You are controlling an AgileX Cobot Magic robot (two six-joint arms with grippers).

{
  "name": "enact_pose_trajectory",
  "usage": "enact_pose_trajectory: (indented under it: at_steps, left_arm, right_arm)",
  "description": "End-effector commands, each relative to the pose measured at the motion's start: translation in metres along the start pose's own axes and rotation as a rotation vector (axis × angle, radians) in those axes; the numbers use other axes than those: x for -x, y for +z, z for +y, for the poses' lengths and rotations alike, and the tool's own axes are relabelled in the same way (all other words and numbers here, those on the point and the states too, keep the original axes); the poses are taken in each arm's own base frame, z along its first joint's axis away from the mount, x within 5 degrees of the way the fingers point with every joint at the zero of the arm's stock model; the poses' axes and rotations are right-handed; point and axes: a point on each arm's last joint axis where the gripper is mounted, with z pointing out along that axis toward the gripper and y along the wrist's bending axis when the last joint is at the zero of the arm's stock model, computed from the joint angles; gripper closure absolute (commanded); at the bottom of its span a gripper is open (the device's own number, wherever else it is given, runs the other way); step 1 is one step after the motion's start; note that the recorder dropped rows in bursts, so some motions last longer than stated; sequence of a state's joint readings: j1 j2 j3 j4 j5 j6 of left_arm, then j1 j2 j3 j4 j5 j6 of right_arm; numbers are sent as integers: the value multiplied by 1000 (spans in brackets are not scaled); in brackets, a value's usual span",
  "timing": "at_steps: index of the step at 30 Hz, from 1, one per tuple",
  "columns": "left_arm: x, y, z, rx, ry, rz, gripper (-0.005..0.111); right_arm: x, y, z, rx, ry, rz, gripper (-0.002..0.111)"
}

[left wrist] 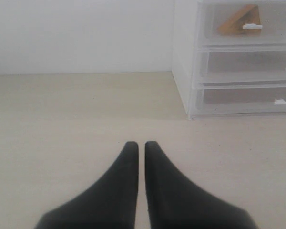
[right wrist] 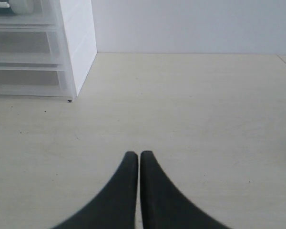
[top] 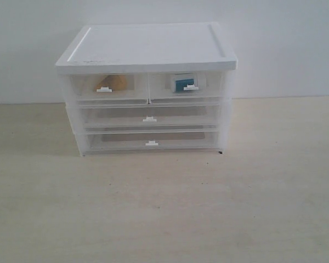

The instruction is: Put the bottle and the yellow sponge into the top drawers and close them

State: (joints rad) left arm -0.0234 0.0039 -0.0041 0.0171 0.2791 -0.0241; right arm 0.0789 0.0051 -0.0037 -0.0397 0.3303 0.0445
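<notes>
The yellow sponge (top: 112,82) lies inside the closed top left drawer (top: 107,87), and shows through its clear front in the left wrist view as the sponge (left wrist: 237,21). The bottle (top: 183,83) lies inside the closed top right drawer (top: 186,87); its white cap (right wrist: 22,5) shows at the edge of the right wrist view. My left gripper (left wrist: 141,143) is shut and empty over bare table, well short of the cabinet. My right gripper (right wrist: 138,153) is shut and empty too, away from the cabinet. Neither gripper appears in the exterior view.
The white-topped cabinet (top: 148,46) stands at the back middle of the pale wooden table (top: 164,208), against a white wall. Two full-width drawers (top: 149,116) below the top pair are closed.
</notes>
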Motion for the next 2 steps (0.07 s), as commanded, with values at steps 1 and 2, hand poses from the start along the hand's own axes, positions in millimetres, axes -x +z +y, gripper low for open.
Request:
enact_pose_trajectory:
  at_steps: [1,2]
  left_arm:
    - [-1,0,0,-2,-6,-1,102]
    - [-1,0,0,-2,-6,-1,102]
  right_arm:
    - [0,0,0,2,1,-10,108]
    - [0,0,0,2,1,-10,108]
